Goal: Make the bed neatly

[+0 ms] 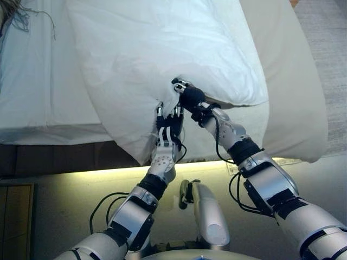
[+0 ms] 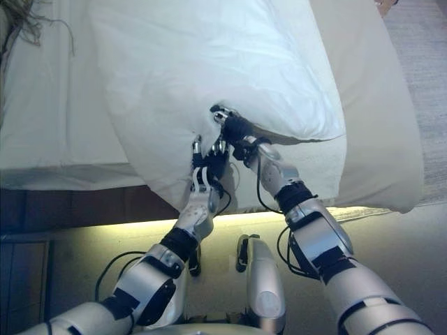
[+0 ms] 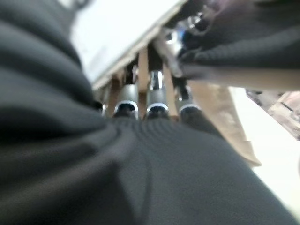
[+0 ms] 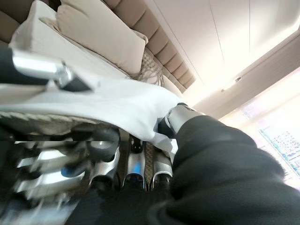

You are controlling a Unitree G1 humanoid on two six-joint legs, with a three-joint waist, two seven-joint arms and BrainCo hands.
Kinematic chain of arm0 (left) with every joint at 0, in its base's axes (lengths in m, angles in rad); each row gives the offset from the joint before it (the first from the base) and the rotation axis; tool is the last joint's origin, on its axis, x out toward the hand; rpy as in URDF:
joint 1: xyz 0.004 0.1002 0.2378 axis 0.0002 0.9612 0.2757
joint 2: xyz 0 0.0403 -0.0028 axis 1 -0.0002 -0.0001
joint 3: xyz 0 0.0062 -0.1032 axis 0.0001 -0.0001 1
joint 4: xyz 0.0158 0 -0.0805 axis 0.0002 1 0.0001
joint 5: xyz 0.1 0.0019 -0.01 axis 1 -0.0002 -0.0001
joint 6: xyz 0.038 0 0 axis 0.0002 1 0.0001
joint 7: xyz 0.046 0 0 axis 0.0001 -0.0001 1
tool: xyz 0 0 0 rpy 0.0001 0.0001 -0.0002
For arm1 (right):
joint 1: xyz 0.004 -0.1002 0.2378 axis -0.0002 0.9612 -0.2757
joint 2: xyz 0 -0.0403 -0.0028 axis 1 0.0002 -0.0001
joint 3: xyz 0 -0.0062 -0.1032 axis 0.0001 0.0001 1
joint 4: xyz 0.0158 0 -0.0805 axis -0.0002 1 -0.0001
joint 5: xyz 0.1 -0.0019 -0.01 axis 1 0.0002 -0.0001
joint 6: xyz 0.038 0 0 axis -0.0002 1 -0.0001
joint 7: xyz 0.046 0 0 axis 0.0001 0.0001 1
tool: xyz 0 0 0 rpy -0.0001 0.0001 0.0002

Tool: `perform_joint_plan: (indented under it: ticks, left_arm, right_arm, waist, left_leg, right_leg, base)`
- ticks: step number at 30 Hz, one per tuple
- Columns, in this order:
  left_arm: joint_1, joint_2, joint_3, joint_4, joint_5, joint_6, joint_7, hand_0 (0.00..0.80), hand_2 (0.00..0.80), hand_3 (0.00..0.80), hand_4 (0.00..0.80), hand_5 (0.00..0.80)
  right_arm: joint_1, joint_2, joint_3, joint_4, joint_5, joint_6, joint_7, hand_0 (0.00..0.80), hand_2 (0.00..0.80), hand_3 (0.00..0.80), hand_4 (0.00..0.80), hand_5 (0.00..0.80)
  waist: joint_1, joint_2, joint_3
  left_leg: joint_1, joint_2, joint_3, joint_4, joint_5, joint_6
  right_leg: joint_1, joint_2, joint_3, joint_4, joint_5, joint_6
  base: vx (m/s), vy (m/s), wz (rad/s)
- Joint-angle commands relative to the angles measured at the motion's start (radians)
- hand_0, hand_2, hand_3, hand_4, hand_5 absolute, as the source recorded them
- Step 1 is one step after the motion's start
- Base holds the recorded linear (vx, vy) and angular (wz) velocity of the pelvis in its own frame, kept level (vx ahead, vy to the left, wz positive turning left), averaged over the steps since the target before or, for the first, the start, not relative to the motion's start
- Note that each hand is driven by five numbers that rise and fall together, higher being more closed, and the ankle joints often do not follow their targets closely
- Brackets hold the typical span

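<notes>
A puffy white duvet (image 1: 162, 49) lies across the bed, its lower corner hanging over the near edge. My right hand (image 1: 191, 98) is at the duvet's hem, curled round it; in the right wrist view its thumb (image 4: 44, 68) pinches the white cloth (image 4: 122, 105) against the fingers below. My left hand (image 1: 169, 136) sits just below and to the left, fingers pointing forward and somewhat down against the underside of the hanging corner. The left wrist view shows those fingers (image 3: 154, 93) stretched toward the white hem, with the right hand's dark cover beside them.
A white sheet (image 1: 38, 81) covers the mattress on the left; a beige cover (image 1: 303, 81) drapes over the right side. The dark bed base (image 1: 65, 154) has a lit strip under it. Grey carpet (image 1: 328, 32) lies to the right. A beige pillow (image 4: 103, 33) rests by the padded headboard (image 4: 161, 44).
</notes>
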Motion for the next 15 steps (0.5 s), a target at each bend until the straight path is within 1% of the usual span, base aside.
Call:
perform_joint_plan:
  ticks: [1,10,12,13,14,15]
  left_arm:
    - [-0.077,-0.013,0.054,-0.039,0.006,-0.02,-0.067,0.8,0.8,0.8,0.8,0.8]
    - [-0.071,-0.007,0.059,-0.029,0.006,-0.024,-0.065,0.8,0.8,0.8,0.8,0.8]
    - [-0.073,-0.005,0.062,-0.025,0.006,-0.023,-0.063,0.8,0.8,0.8,0.8,0.8]
    - [-0.072,-0.003,0.064,-0.023,0.006,-0.021,-0.064,0.8,0.8,0.8,0.8,0.8]
    - [-0.071,0.0,0.064,-0.02,0.006,-0.019,-0.065,0.8,0.8,0.8,0.8,0.8]
    - [-0.071,0.002,0.065,-0.017,0.006,-0.019,-0.068,0.8,0.8,0.8,0.8,0.8]
  right_arm:
    - [0.041,-0.071,-0.061,-0.009,0.002,-0.043,-0.003,0.8,0.8,0.8,0.8,0.8]
    - [0.048,-0.069,-0.061,0.001,-0.023,-0.029,-0.013,0.8,0.8,0.8,0.8,0.8]
    - [0.049,-0.072,-0.06,0.01,-0.046,-0.014,-0.014,0.8,0.8,0.8,0.8,0.8]
    - [0.051,-0.075,-0.056,0.015,-0.079,0.009,-0.016,0.8,0.8,0.8,0.8,0.8]
    - [0.052,-0.081,-0.051,0.027,-0.105,0.023,-0.028,0.449,0.449,0.449,0.449,0.449]
    - [0.054,-0.084,-0.044,0.04,-0.125,0.04,-0.038,0.0,0.0,0.0,0.0,0.0]
  waist:
    - [0.036,0.018,-0.059]
    - [0.037,0.021,-0.071]
    - [0.038,0.023,-0.072]
    - [0.039,0.023,-0.072]
    - [0.039,0.023,-0.073]
    - [0.039,0.024,-0.074]
  left_leg:
    - [-0.015,0.012,-0.057,-0.002,0.022,0.001]
    - [-0.005,0.014,-0.056,-0.006,0.023,0.0]
    - [-0.005,0.013,-0.057,-0.004,0.023,-0.001]
    - [-0.006,0.013,-0.057,-0.004,0.023,-0.001]
    - [-0.007,0.012,-0.058,-0.005,0.024,-0.002]
    - [-0.006,0.012,-0.058,-0.006,0.026,-0.002]
  right_leg:
    - [0.013,-0.039,-0.017,-0.038,0.068,0.028]
    - [0.022,-0.042,-0.02,-0.038,0.066,0.03]
    - [0.022,-0.043,-0.02,-0.035,0.066,0.032]
    - [0.022,-0.044,-0.02,-0.034,0.066,0.032]
    - [0.021,-0.045,-0.019,-0.034,0.067,0.033]
    - [0.021,-0.045,-0.018,-0.034,0.067,0.033]
  base:
    - [0.0,0.0,0.0]
    - [0.0,0.0,0.0]
    - [0.0,0.0,0.0]
    - [0.0,0.0,0.0]
    - [0.0,0.0,0.0]
    - [0.0,0.0,0.0]
